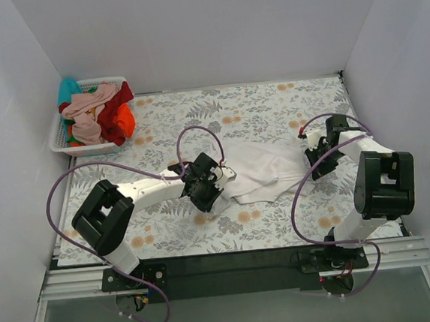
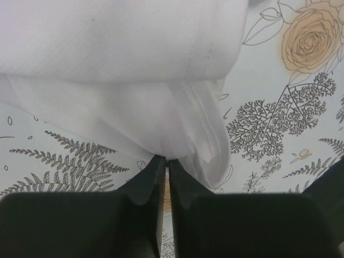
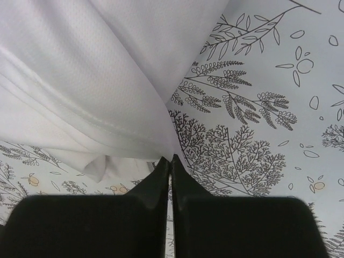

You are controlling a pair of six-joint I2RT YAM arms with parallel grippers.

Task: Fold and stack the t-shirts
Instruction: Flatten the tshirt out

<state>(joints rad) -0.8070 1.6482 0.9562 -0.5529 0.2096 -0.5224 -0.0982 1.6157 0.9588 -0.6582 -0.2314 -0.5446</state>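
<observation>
both clamped on white t-shirt (image 1: 265, 170), l gripper (image 2: 166, 160) at left edge, r gripper (image 3: 171, 157) right

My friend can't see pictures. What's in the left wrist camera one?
The left claw is pinched shut on the edge of a white t-shirt. The bunched cloth fills the top, over a tablecloth printed with grey ferns and an orange rose.
</observation>
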